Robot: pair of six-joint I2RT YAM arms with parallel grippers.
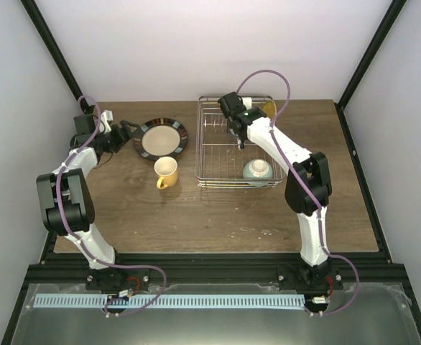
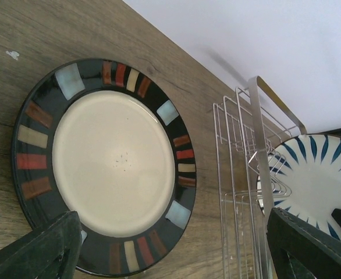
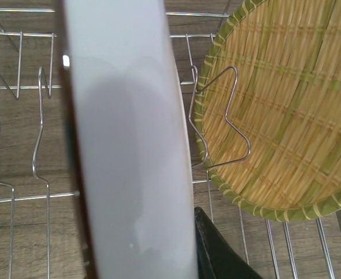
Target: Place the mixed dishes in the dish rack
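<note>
No readable text, labels, brands or numbers on any dish, rack or arm

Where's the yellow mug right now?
In the top view the yellow mug stands on the table, left of the dish rack and on the near side of the dark-rimmed plate.

Left arm reaching toward the far left, elbow bending sharply, left gripper (image 1: 130,134) held raised with fingers (image 2: 36,250) spreading wide, right arm stretching forward and leftward, right gripper (image 1: 238,138) pointing down, pinching the white plate (image 3: 130,145).
</note>
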